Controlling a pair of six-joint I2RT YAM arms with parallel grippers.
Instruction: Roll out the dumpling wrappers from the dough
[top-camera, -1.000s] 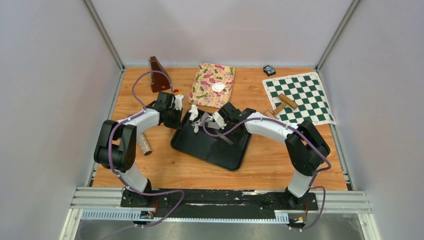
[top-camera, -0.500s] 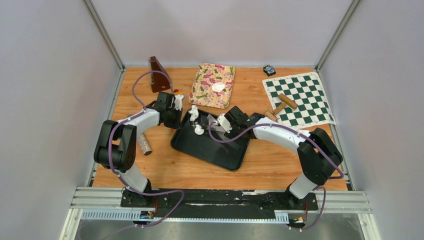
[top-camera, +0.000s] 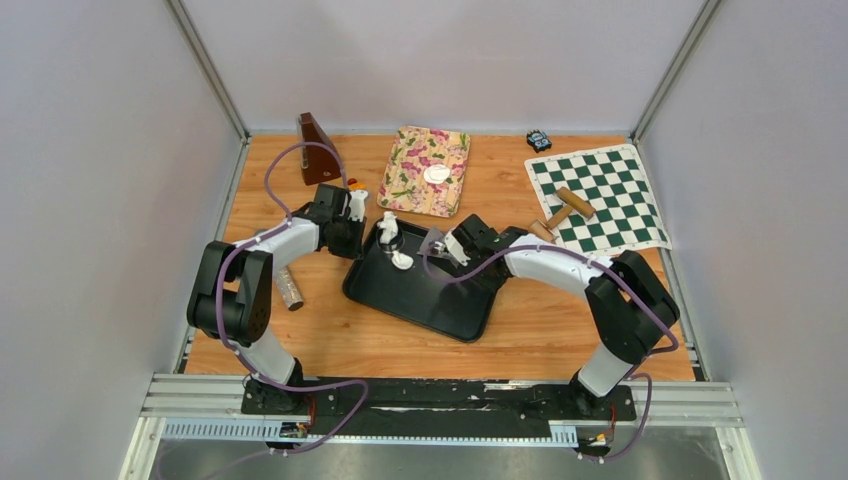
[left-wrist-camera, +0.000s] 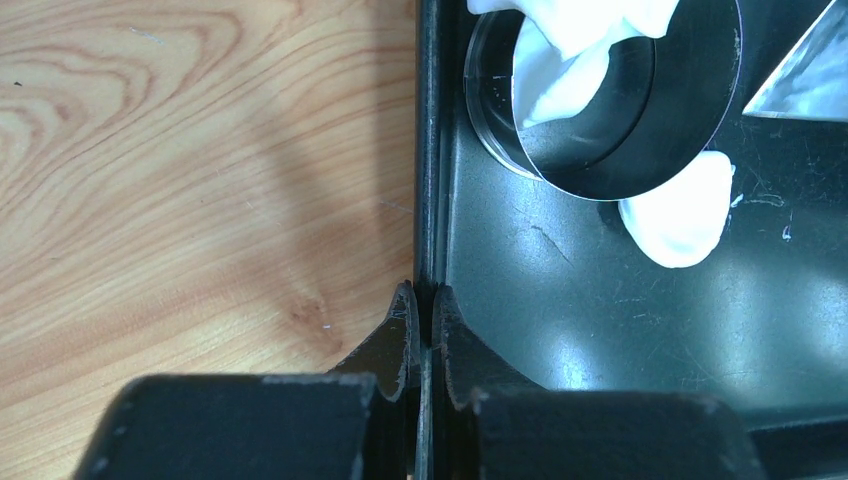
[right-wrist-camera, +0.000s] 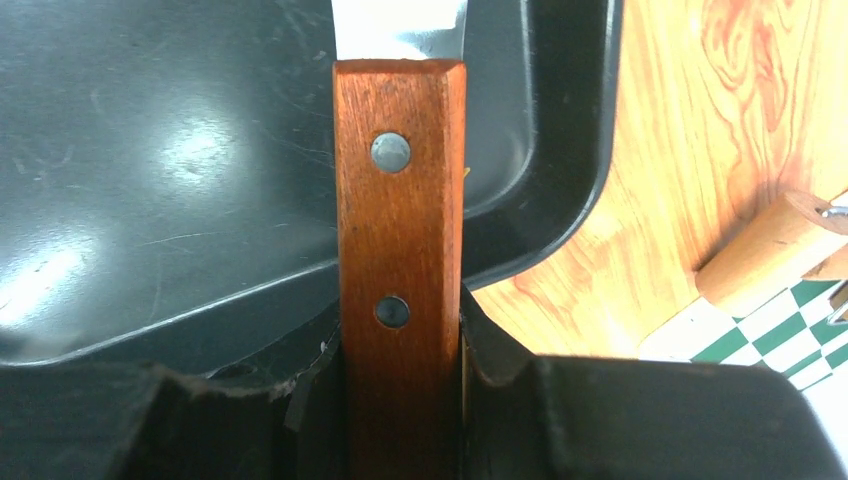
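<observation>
Wooden table (top-camera: 560, 325); left gripper (left-wrist-camera: 421, 305) pinches black tray (left-wrist-camera: 428, 150) rim; right gripper (right-wrist-camera: 400, 335) clamped on wooden-handled scraper (right-wrist-camera: 400, 200); one dumpling wrapper (top-camera: 436, 174) lies on floral cloth (top-camera: 410, 165).

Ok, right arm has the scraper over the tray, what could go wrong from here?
The blade of the scraper sits close to the ring cutter; a push could knock it and smear the dough draped over its rim. The left gripper pinches only the thin rim of the tray, so hard scraping might free it. The loose dough lump may stick to the blade.
</observation>
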